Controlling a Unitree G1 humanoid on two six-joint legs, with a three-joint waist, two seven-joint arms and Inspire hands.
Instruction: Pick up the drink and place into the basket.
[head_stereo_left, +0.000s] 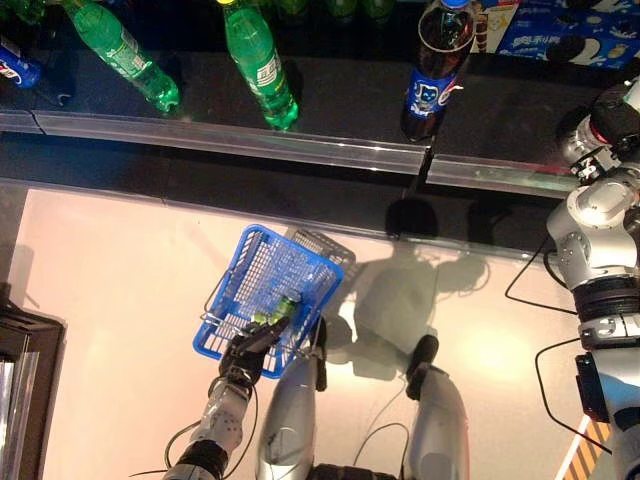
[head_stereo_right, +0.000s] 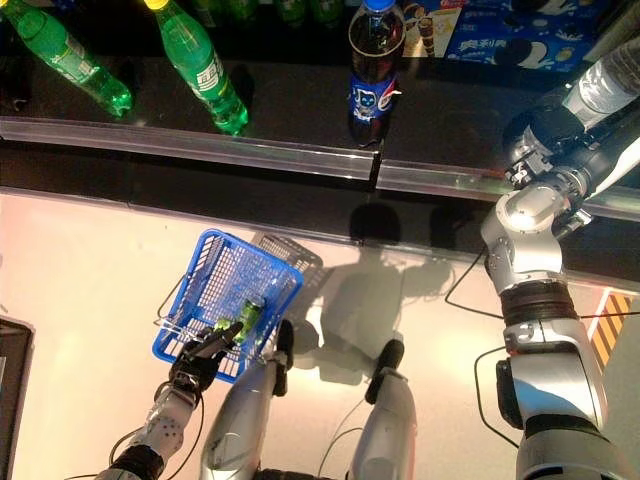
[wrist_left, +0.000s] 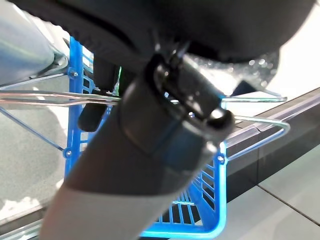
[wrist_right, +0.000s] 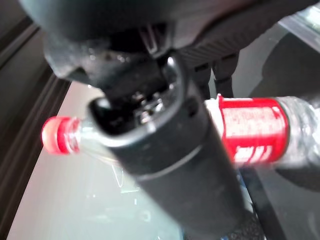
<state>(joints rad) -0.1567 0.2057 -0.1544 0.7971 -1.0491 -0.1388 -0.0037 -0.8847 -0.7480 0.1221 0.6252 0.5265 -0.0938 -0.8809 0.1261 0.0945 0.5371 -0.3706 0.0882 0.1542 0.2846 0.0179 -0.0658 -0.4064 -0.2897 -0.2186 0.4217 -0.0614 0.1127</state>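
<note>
Left hand low, fingers curled round a wire handle; right hand raised, still open at a clear bottle.

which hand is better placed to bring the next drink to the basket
Right. The right hand is up at the shelf with its fingers still open at a red-capped clear bottle. The left hand is occupied, holding the blue basket by its wire handle low over the floor.

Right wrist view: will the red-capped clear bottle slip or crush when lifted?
Likely slippery: the bottle is smooth and round, so it could twist under the right hand. Held near the neck, its labelled body may sag. Thin clear plastic might dent.
</note>
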